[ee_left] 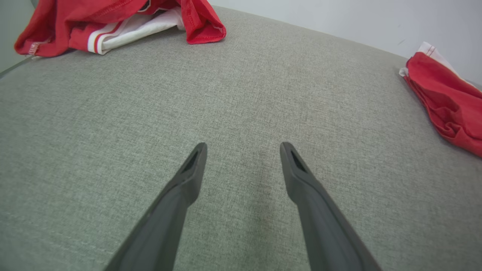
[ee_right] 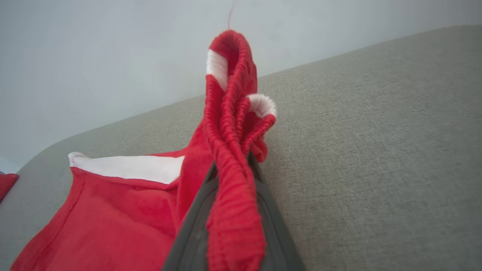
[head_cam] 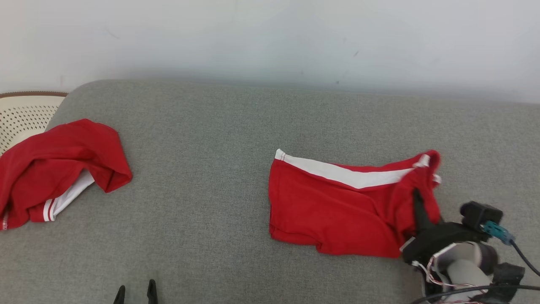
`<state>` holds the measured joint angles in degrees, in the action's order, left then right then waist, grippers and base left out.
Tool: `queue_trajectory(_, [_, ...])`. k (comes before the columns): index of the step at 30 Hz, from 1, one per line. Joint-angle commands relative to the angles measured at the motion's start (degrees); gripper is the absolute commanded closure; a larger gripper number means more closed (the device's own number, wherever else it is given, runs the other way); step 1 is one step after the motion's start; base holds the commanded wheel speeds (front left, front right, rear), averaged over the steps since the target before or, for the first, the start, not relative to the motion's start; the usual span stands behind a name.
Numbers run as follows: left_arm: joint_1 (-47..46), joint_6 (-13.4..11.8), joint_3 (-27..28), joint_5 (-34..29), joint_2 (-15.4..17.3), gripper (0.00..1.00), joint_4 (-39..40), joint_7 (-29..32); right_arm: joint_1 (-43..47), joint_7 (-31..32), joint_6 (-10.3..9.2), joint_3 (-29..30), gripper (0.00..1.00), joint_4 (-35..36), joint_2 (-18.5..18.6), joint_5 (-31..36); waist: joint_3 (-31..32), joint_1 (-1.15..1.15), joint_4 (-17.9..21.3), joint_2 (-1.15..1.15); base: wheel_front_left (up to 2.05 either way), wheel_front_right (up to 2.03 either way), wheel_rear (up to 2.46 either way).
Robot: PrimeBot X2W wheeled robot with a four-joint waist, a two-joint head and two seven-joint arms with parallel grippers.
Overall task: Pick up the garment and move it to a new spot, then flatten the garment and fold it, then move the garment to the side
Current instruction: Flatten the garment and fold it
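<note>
Inside right pincer (ee_right: 232, 165), waistband of garment (ee_right: 113, 210).

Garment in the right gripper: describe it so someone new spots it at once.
On the grey cushion, look at the right half, away from the perforated basket. A red garment with a white band lies mostly spread there, its gathered edge pinched by the right gripper. The other red garment sits crumpled at the left edge.
</note>
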<state>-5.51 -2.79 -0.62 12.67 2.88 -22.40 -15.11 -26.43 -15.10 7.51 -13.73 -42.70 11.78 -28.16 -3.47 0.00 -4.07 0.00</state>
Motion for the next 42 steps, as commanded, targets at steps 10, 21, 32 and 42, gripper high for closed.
queue_trajectory(10, [1.62, -0.20, -0.72, 1.00, 0.03, 0.00, -1.07, -0.05, -1.33, 2.35, -0.02, -15.42, 1.00, 9.92, -0.19, -17.31, 0.19, 0.00, -1.17, 0.00, 0.00, 0.00, 0.00])
queue_trajectory(21, [1.02, 0.24, -3.49, 1.05, 0.04, 0.00, -2.15, -0.05, -5.41, 0.83, -0.01, -23.53, 1.00, 4.91, -2.65, -21.23, -0.66, 0.00, -6.29, 0.00, 0.00, 0.00, 0.00])
queue_trajectory(32, [1.06, 0.03, -3.85, 1.80, 0.02, 0.00, -1.59, -0.05, -9.53, -0.11, -0.01, -23.69, 0.00, -1.51, -4.22, -21.54, -2.83, 0.00, -12.27, 0.00, 0.00, 0.00, 0.00])
queue_trajectory(42, [1.07, -0.22, -3.41, 1.64, 0.03, 0.00, -1.17, -0.05, -5.93, -0.04, -0.01, -12.86, 0.00, 9.57, -3.90, -16.67, -3.44, 0.00, -9.05, 0.00, 0.00, 0.00, 0.00])
